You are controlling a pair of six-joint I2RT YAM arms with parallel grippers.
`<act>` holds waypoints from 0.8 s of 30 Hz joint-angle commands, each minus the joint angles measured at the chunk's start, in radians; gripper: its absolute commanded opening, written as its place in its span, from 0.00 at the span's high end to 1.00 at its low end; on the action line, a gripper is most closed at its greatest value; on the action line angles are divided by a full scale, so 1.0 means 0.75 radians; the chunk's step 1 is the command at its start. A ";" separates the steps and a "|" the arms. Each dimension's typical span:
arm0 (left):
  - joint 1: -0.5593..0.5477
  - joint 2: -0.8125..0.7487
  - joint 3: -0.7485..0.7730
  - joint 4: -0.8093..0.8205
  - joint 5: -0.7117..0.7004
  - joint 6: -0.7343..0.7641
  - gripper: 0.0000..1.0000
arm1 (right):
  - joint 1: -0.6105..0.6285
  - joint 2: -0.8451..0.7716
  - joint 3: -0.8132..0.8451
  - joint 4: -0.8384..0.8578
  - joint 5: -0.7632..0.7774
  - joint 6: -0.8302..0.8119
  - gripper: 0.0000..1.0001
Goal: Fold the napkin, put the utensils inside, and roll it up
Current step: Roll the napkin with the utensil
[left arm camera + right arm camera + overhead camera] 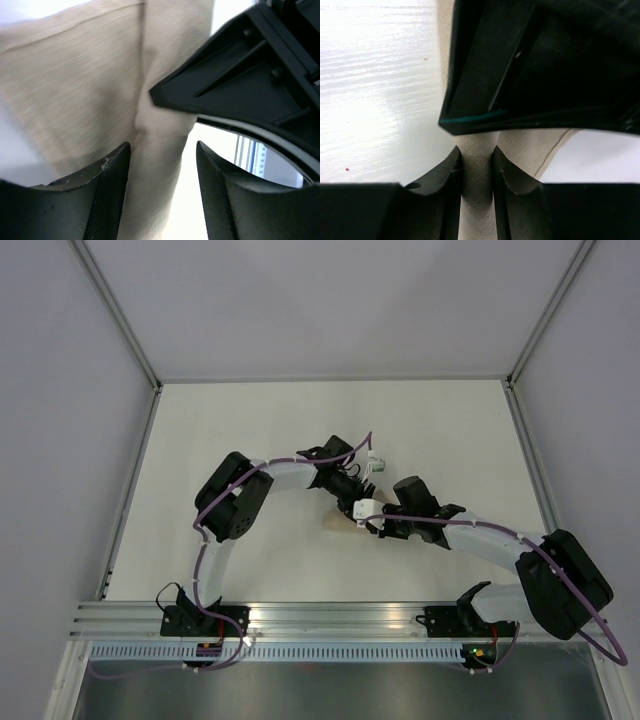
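On the white bench (450, 440) the tan napkin (75, 85) sits near the middle, mostly hidden from above — the right hand (476, 152) pinches a fold of it tight between nearly closed fingers, while the left hand (162, 150) straddles the cloth, fingers parted, not clamping.

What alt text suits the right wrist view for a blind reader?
The right gripper pinches a ridge of the beige napkin between its fingers. A black part of the left arm fills the top, with white table at left.
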State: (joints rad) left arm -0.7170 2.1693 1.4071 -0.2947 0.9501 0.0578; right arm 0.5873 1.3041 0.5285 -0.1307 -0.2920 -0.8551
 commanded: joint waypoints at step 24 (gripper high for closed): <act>0.124 -0.865 -0.970 1.051 -0.751 -0.333 0.36 | -0.294 0.766 0.768 -0.948 -0.468 -0.289 0.87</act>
State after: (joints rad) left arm -0.6052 1.5925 0.7635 0.2867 0.5163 -0.1509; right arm 0.3840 1.7878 1.0733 -0.7597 -0.6361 -0.9981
